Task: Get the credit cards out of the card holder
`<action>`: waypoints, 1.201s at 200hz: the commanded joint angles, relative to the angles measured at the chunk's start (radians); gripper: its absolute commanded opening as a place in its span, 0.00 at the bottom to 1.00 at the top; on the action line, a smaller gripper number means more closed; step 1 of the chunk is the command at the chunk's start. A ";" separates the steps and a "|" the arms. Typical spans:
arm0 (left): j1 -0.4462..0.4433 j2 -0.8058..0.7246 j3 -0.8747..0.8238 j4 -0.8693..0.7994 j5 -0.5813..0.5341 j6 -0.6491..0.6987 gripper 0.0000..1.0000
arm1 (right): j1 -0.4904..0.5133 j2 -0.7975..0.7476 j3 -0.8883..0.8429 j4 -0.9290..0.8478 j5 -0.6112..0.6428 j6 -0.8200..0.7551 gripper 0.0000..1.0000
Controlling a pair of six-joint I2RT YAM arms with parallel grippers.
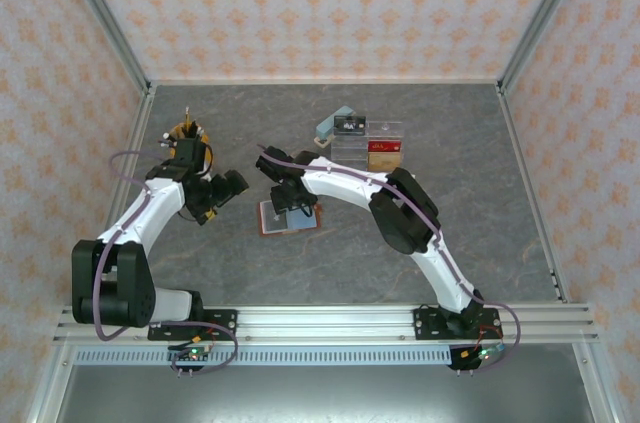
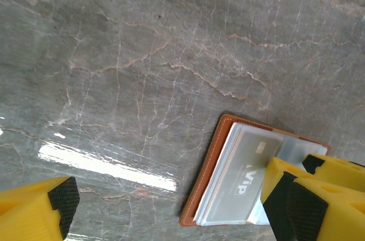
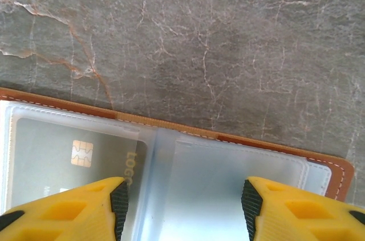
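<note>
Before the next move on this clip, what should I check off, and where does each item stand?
1. The card holder lies open on the table: ok.
2. A chip card sits inside its clear sleeve: ok.
3. The right hand is open over the card holder: ok.
4. Its fingers touch the sleeves: cannot tell.
5. The left hand is open, holding nothing: ok.
</note>
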 commanded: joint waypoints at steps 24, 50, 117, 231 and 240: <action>0.004 0.024 -0.031 0.043 0.096 0.013 0.86 | 0.002 0.065 0.000 -0.060 0.071 -0.008 0.54; -0.009 0.050 -0.042 0.075 0.151 0.011 0.72 | 0.001 0.073 -0.015 -0.058 0.081 -0.008 0.50; -0.107 0.129 -0.039 0.178 0.239 -0.006 0.38 | -0.003 0.078 -0.034 -0.040 0.058 -0.005 0.49; -0.157 0.243 -0.031 0.228 0.251 0.009 0.24 | -0.010 0.081 -0.037 -0.033 0.025 -0.003 0.48; -0.157 0.250 -0.031 0.227 0.250 0.011 0.25 | -0.010 0.082 -0.037 -0.030 0.023 -0.003 0.48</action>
